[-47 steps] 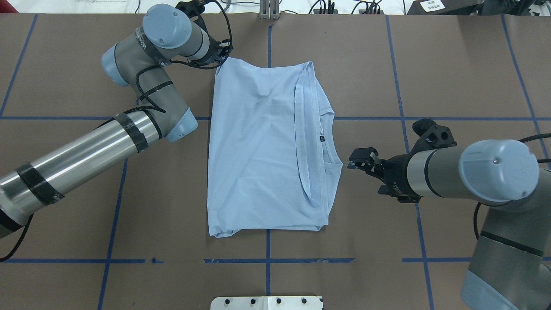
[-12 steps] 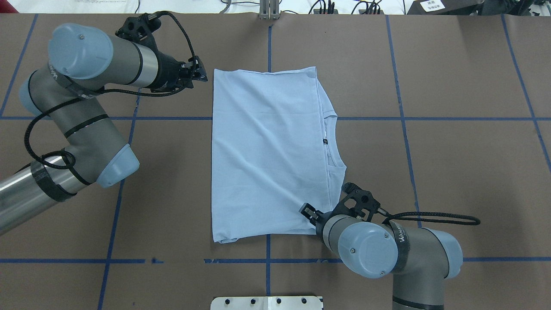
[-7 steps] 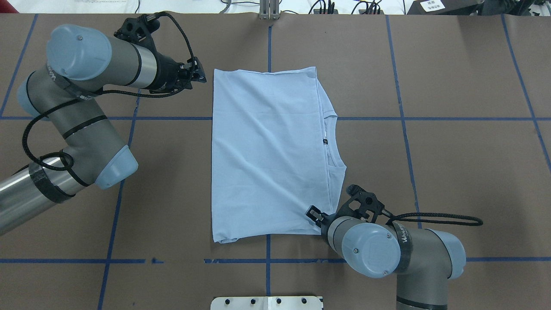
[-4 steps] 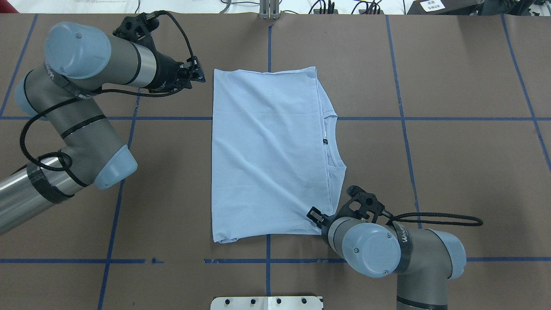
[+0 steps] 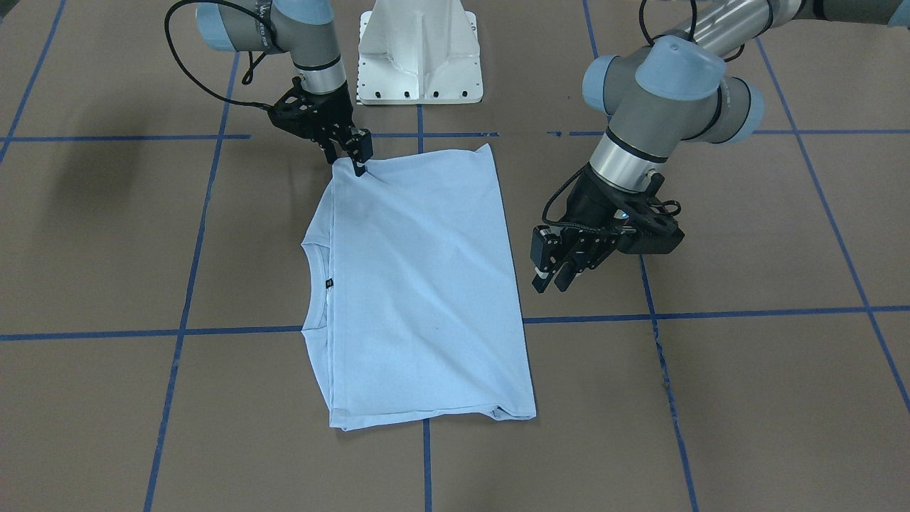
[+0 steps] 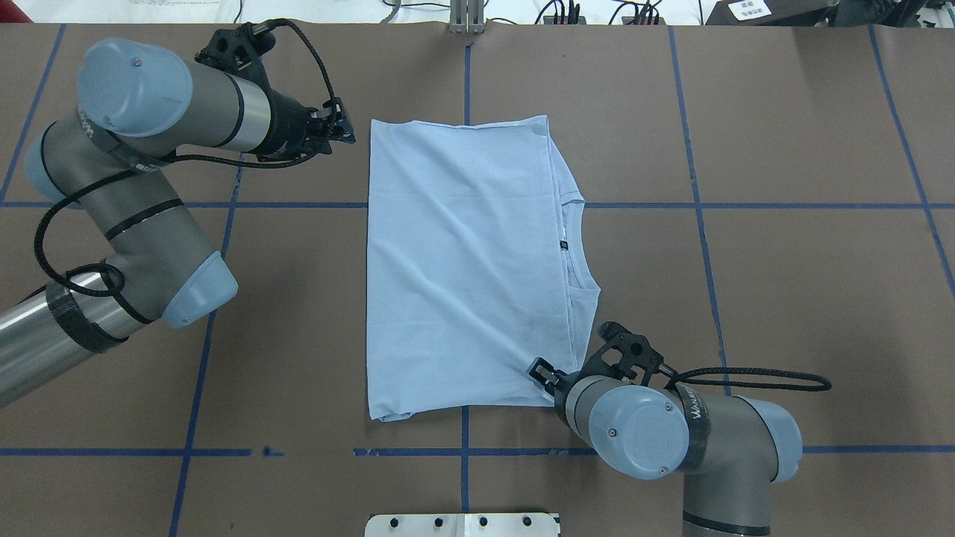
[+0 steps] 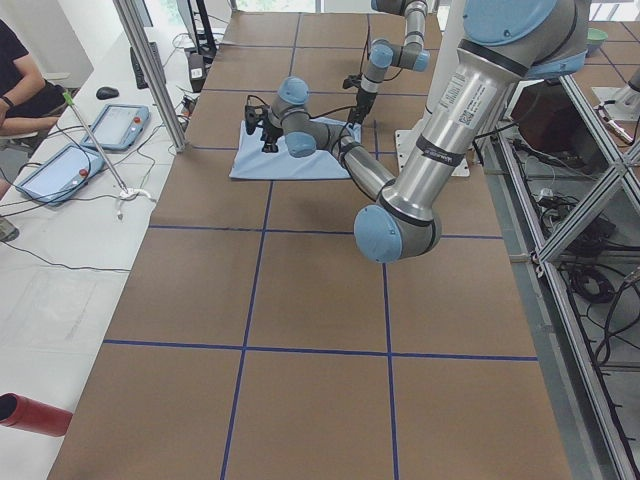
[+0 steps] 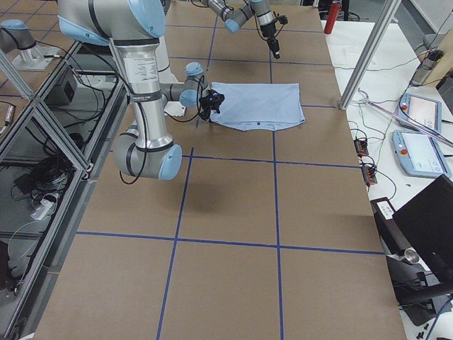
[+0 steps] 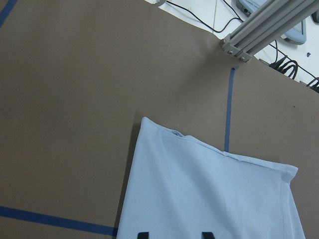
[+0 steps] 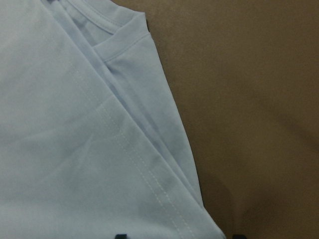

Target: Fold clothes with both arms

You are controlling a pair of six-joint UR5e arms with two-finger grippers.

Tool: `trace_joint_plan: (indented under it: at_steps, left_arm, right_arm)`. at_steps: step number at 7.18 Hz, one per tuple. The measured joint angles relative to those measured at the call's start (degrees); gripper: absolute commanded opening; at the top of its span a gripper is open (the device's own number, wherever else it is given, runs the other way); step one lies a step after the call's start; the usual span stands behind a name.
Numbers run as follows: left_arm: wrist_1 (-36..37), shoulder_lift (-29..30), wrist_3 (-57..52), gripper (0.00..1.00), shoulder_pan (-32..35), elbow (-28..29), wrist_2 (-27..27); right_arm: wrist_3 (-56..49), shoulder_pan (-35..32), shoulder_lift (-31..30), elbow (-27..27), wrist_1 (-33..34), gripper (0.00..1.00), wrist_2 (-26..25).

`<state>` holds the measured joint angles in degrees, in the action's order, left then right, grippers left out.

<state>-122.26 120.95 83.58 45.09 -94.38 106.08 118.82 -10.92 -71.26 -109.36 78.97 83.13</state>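
The light blue T-shirt [image 6: 462,261] lies folded into a flat rectangle at mid-table, back side up. Its collar [image 6: 576,246] and dark label [image 6: 563,244] face my right; the chest print is hidden. My left gripper [image 6: 349,128] is open and empty, hovering just left of the shirt's far left corner; the left wrist view shows that corner of the shirt [image 9: 209,194] ahead of it. My right gripper [image 6: 539,371] is open at the shirt's near right corner. In the front view the right gripper [image 5: 359,165] touches the cloth there. The right wrist view shows the shirt's layered edge [image 10: 75,149] between the fingertips.
The white pedestal base [image 5: 419,57] sits at the robot's edge, close to the shirt. Blue tape lines cross the brown table. An aluminium post [image 6: 466,19] stands at the far edge. An operator [image 7: 20,80] sits beyond the far side.
Since 6.5 s ago the shirt lies flatter, the left gripper has let go and backed off left, and the right arm has swung to the near right corner. Almost nothing moved in the last second.
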Motion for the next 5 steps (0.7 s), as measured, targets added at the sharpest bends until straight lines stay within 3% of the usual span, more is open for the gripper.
trace_joint_plan:
  at_steps: [1, 2, 5]
  left_arm:
    - [0.0, 0.0, 0.0, 0.46, 0.0, 0.0, 0.0]
    - [0.0, -0.1, 0.0, 0.46, 0.0, 0.0, 0.0]
    - [0.0, -0.1, 0.0, 0.46, 0.0, 0.0, 0.0]
  right_arm:
    - [0.0, 0.0, 0.1, 0.2, 0.0, 0.51, 0.0]
    - [0.0, 0.0, 0.2, 0.4, -0.1, 0.03, 0.0]
    - [-0.1, -0.2, 0.3, 0.7, -0.1, 0.0, 0.7]
